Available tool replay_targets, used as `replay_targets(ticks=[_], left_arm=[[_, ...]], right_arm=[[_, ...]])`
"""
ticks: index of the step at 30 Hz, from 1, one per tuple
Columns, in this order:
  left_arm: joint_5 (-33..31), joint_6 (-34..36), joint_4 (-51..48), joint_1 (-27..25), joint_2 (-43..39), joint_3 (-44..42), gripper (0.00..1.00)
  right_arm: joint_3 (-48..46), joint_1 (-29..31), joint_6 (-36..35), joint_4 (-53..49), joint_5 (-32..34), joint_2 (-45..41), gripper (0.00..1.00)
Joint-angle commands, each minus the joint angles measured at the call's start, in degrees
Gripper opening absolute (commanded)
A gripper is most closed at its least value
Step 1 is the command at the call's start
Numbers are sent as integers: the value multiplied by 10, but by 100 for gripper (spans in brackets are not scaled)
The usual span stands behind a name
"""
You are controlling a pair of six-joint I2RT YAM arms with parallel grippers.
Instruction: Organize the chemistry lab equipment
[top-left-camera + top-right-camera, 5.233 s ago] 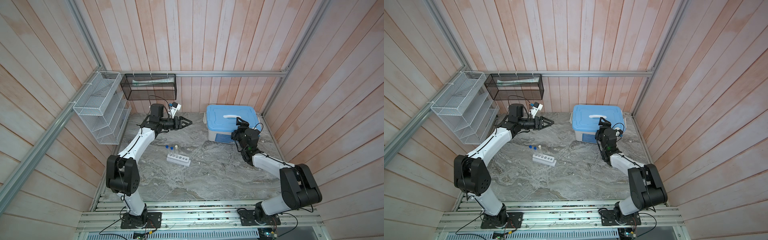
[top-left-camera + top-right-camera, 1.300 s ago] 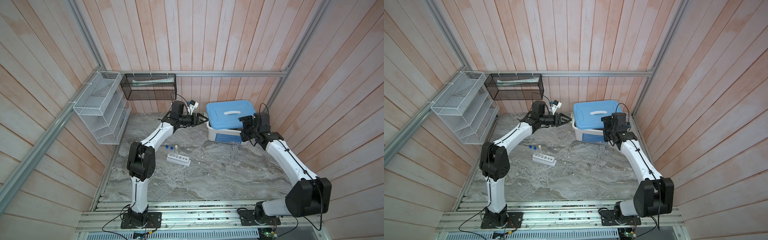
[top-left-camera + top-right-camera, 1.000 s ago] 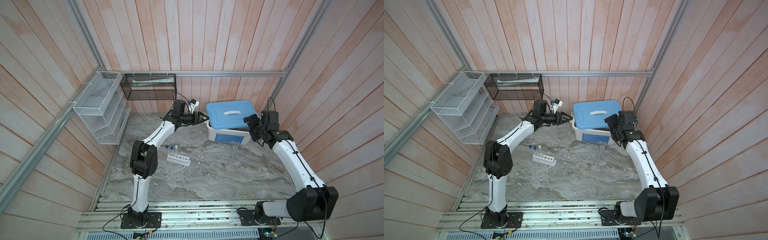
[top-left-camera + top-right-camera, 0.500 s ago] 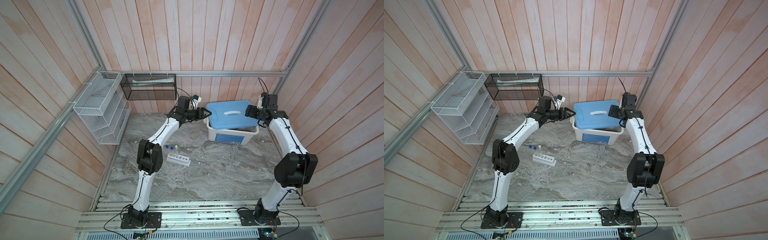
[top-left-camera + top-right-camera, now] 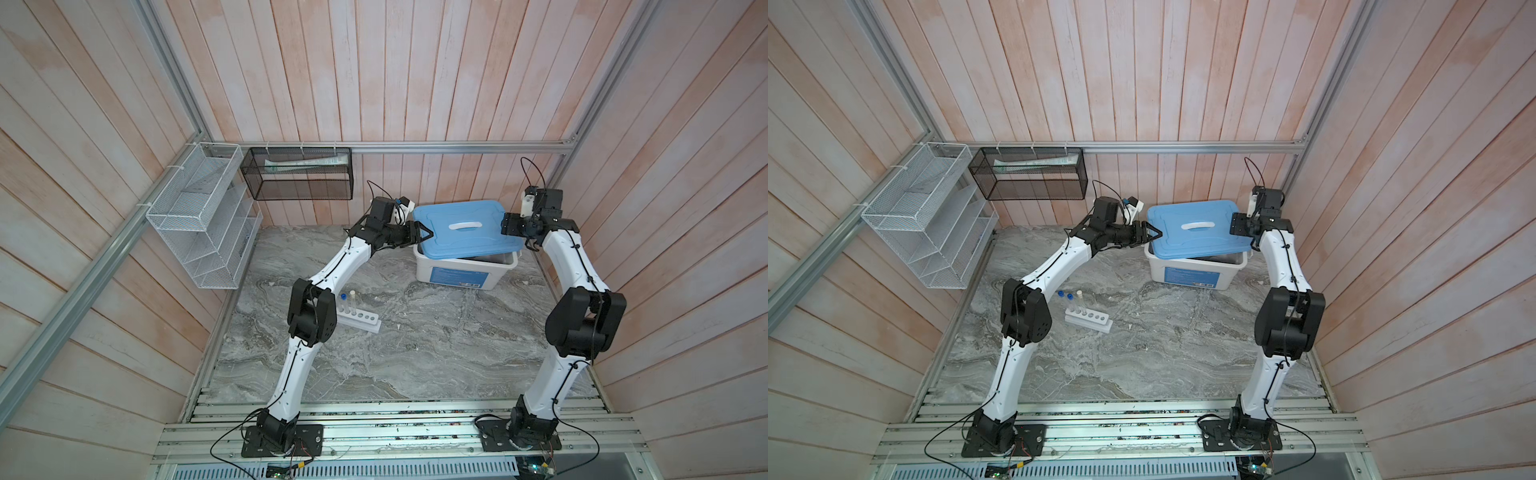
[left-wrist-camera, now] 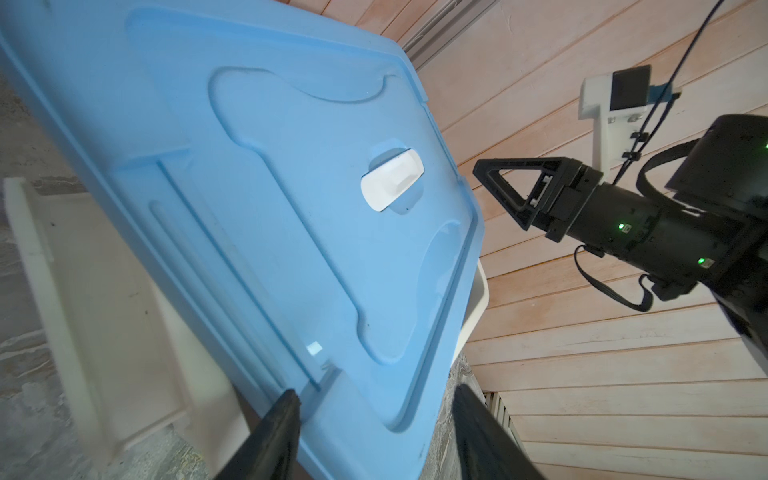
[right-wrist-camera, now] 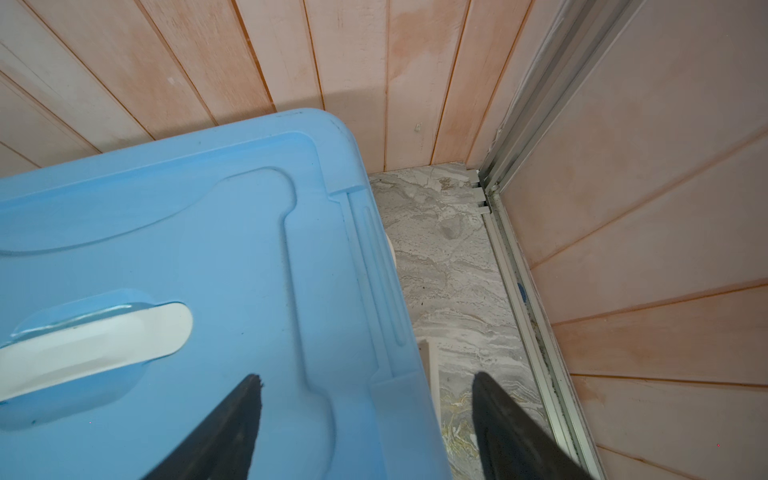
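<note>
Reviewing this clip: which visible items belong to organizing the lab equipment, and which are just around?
Job:
- three capped test tubes
- white rack
- white bin
- blue lid, tilted up off the bin

Just around:
- white wire basket
- black mesh basket

Left tool part open, right tool spread, both reaching inward

A robot test booth: pale wood-plank walls in aluminium framing enclose a marbled tabletop, with two arms bolted to its front rail.

Tilted lid blocks bin mouth; front gap narrow; rack mid-floor.
</note>
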Motion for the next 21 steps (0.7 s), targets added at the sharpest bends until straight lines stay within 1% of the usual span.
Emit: replay_targets(ticks=[1, 7, 12, 21], left_arm=[[-11, 6, -19, 1, 24, 33, 61], [-14, 9, -28, 4, 28, 39, 61], [-16, 9, -32, 5, 28, 38, 61], [-17, 6, -30, 7, 31, 34, 61]], right_arm=[[7, -2, -11, 18, -19, 14, 77], [5, -6, -11, 32, -45, 21, 70], [4, -7, -6, 40, -45, 28, 67], [0, -8, -4, 41, -45, 28, 57]])
